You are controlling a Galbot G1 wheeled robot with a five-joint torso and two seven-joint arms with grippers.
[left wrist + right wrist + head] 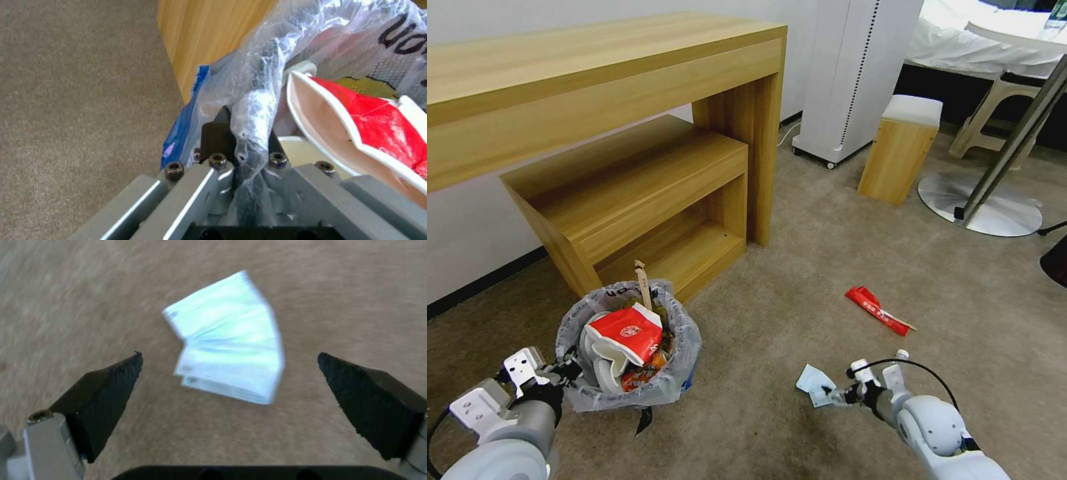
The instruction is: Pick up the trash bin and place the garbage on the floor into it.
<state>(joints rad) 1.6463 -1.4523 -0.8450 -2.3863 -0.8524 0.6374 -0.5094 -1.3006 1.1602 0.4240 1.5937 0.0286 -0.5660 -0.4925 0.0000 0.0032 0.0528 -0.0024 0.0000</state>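
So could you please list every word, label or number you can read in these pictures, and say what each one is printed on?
"UO": large black letters, cut off, on the plastic bag lining the trash bin; the rest is hidden.
Red paper box in the bin: a round white emblem, too small to read.
Long red wrapper on the carpet: white print, too small to read.
Pale-blue scrap between the right gripper's open fingers: faint marks, blurred, unreadable.
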